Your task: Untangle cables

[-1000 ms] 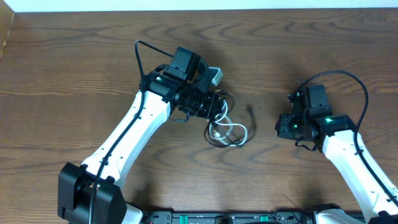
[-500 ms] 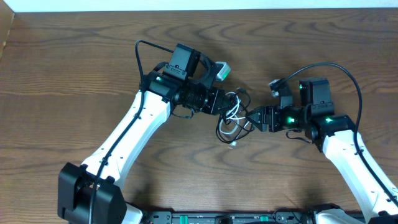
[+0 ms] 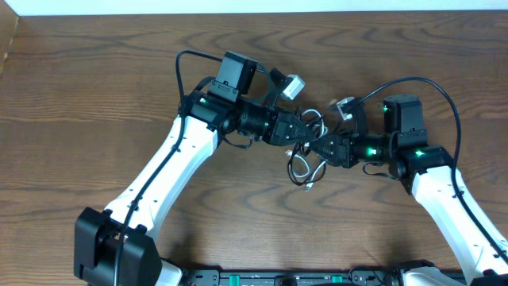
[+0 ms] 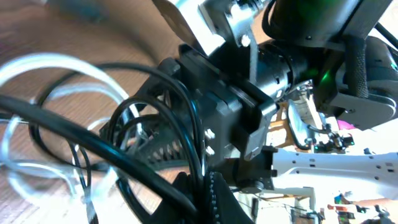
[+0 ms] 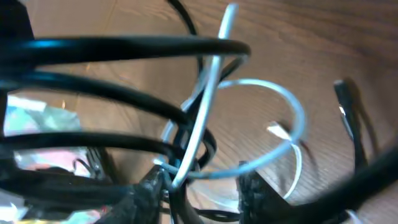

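Note:
The tangle of the thin black cable and the white cable hangs between my two grippers at mid-table, its lower loops just over the wood. My left gripper is shut on the black cable and holds it up; white loops blur at the left of the left wrist view. My right gripper is open, right against the tangle. In the right wrist view the white cable and black strands run between its spread fingers.
The brown wooden table spreads all round. The two grippers are almost touching; my right gripper's body fills the left wrist view. Thick black robot cables arc over each arm.
My left gripper has carried the tangle up and to the right. My right arm has swung left from the table's right side until its open fingers are in the tangle.

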